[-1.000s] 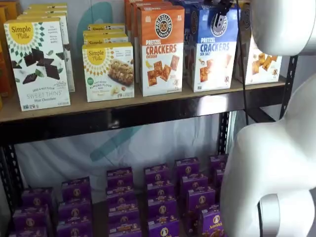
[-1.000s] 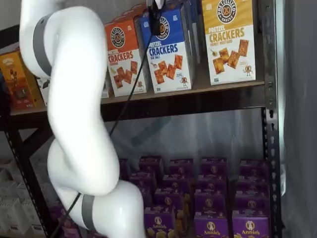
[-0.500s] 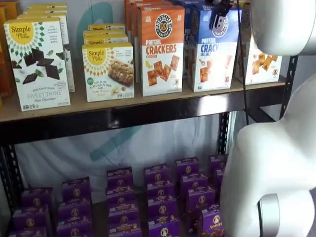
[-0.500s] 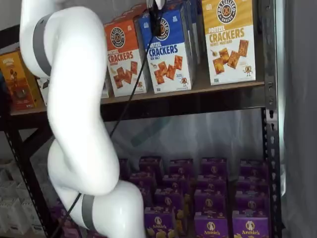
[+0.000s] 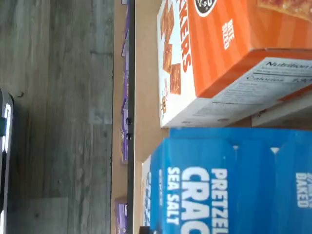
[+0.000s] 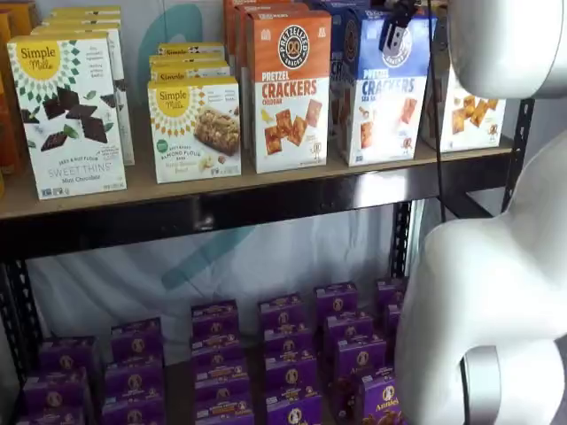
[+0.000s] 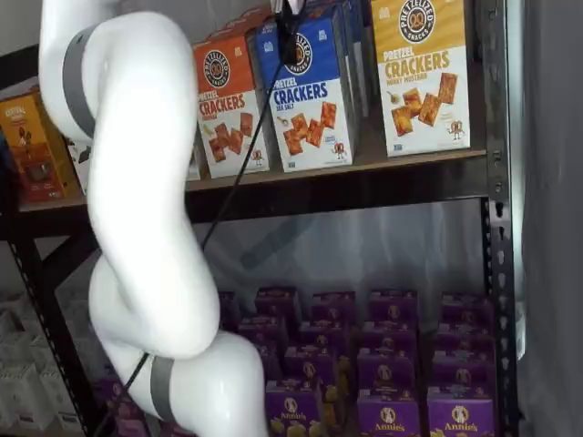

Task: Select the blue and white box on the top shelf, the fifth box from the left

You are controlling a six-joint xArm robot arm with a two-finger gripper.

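The blue and white box [image 6: 390, 106] stands on the top shelf [image 6: 266, 202], between an orange-topped Pretzel Crackers box [image 6: 288, 88] and a yellow-topped one [image 7: 424, 73]. It shows in both shelf views [image 7: 314, 109] and close up in the wrist view [image 5: 229, 185]. My gripper [image 6: 395, 19] is at the box's top edge, also seen in a shelf view [image 7: 288, 32]. A black finger lies on the front face over the round logo. The other finger is hidden behind the box. The fingers are closed on the box's top.
The white arm [image 7: 137, 228] stands in front of the shelves, with a black cable hanging from the gripper. Simple Mills boxes [image 6: 66, 111] fill the shelf's left part. Several small purple boxes [image 6: 283, 354] sit on the lower level. A black upright [image 7: 496, 228] stands at the right.
The blue and white box has shifted slightly at its top with the gripper on it. The arm has barely moved.
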